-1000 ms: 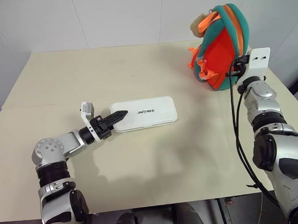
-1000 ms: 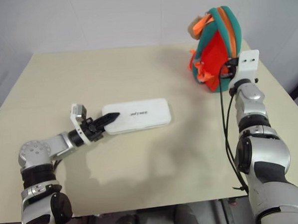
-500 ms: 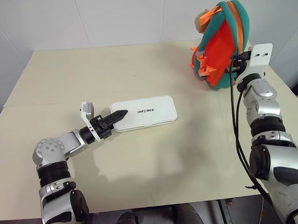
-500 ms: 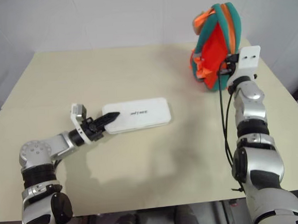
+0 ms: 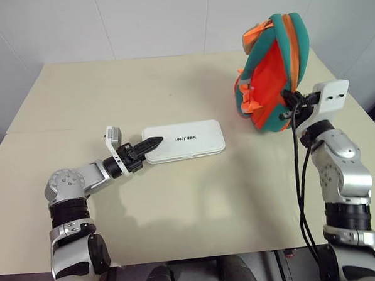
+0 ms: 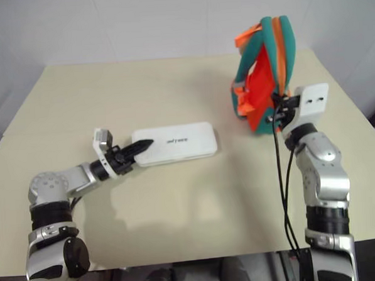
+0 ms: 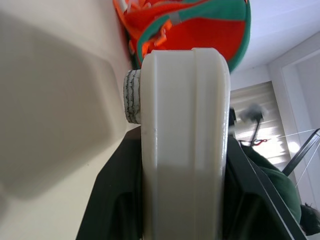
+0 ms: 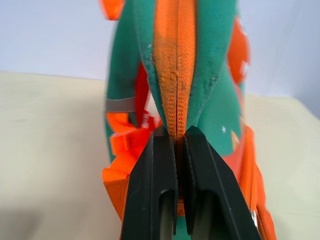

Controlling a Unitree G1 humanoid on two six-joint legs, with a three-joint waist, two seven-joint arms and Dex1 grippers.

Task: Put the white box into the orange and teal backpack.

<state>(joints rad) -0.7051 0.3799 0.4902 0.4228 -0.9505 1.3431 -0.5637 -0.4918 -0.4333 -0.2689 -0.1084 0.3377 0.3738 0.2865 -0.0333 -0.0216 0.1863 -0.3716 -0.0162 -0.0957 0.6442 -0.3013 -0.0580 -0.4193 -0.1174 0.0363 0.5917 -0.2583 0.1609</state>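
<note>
Pinching the orange zip trim of the orange and teal backpack (image 5: 273, 73) in my right tool (image 8: 176, 150) to hold it upright, my left tool (image 5: 151, 143) grips the white box's (image 5: 186, 140) near end on the table (image 5: 172, 84), ready for loading.

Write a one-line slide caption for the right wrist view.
Right gripper pinches the orange zip seam of the orange and teal backpack above the beige table.

Four views: two from the head, one on each wrist.
The head pair looks down over the table (image 5: 197, 209) from just apart; each wrist camera sits close along its fingers, both facing the orange and teal backpack (image 8: 200, 75).
</note>
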